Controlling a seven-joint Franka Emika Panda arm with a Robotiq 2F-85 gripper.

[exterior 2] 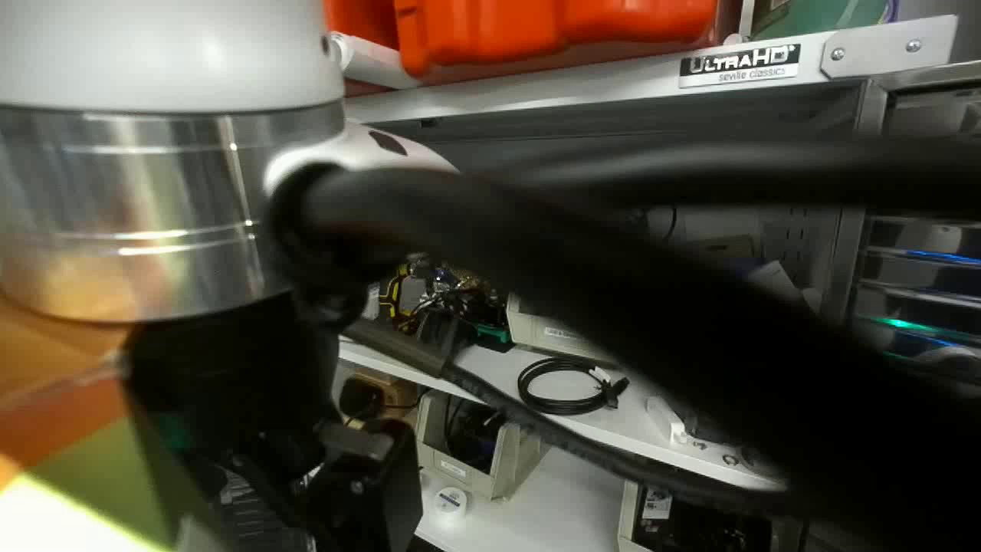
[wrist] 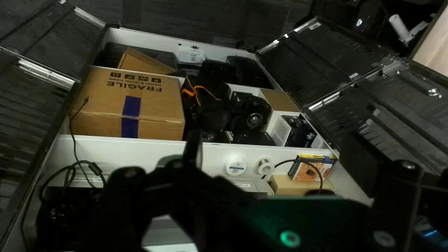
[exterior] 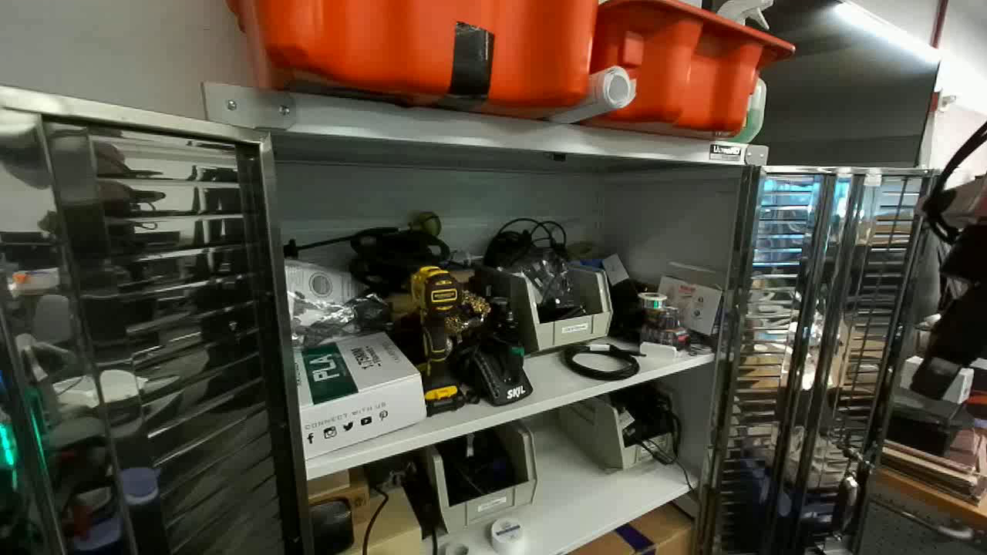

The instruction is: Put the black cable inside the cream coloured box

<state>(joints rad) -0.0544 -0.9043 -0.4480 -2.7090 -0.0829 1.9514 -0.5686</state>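
The black cable is a coil lying flat on the middle shelf of a cabinet, in both exterior views (exterior: 601, 362) (exterior 2: 563, 387). I cannot make it out in the wrist view. Several cream bins are in view. One cream bin (exterior: 574, 330) stands behind the cable on the same shelf. Two more cream bins, a left one (exterior: 493, 505) and a right one (exterior: 615, 443), stand on the shelf below with dark items in them. My gripper (wrist: 278, 156) is open and empty, its fingers wide apart. In an exterior view the gripper body (exterior 2: 306, 460) is partly cut off at the lower left.
A PLA box (exterior: 362, 393), a yellow drill (exterior: 436, 324) and a SKIL charger (exterior: 497, 378) stand left of the cable. Open metal doors flank the cabinet (exterior: 501, 131). Orange tubs (exterior: 416, 46) sit on top. A white roll (exterior: 506, 536) lies on the lower shelf.
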